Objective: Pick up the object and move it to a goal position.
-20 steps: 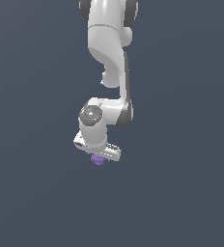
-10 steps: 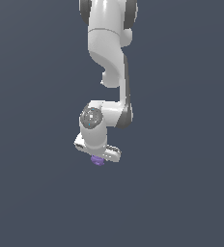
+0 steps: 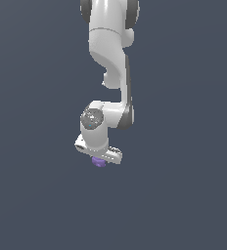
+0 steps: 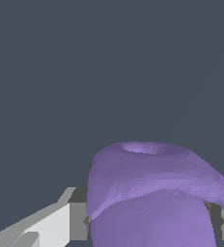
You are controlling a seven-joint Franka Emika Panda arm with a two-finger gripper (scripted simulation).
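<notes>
Barely shifted since a second ago: same downward-reaching pose of the white Franka arm (image 3: 110, 58), with the wrist perhaps a touch lower in the exterior view, and the purple blob (image 3: 99, 162) in the same spot under the hand.

Seen from the exterior view: hangs from the top edge of the picture, bends at the elbow, ends in a rounded wrist joint with a grey cap (image 3: 91, 118) turned toward the camera. Below that, the flat white gripper (image 3: 100, 160) body, tilted, lower toward the exterior view's right. Pokes out just beneath the gripper body, a small matte purple lump, touching it or nearly so, its upper part hidden by the hand. Plain dark slate-blue background (image 3: 184, 195) all around, no visible surface edge or shadow, so cannot tell whether resting on anything or lifted.

Seen from the wrist view: fills the lower middle of the picture, purple blob (image 4: 152, 193) with a rounded upper lobe overhanging a narrower lower mass. Flanked on both sides by grey finger pads (image 4: 77, 221), one at each side, pressed right against the purple surface. Fingers drawn in and pinching the blob between them.
</notes>
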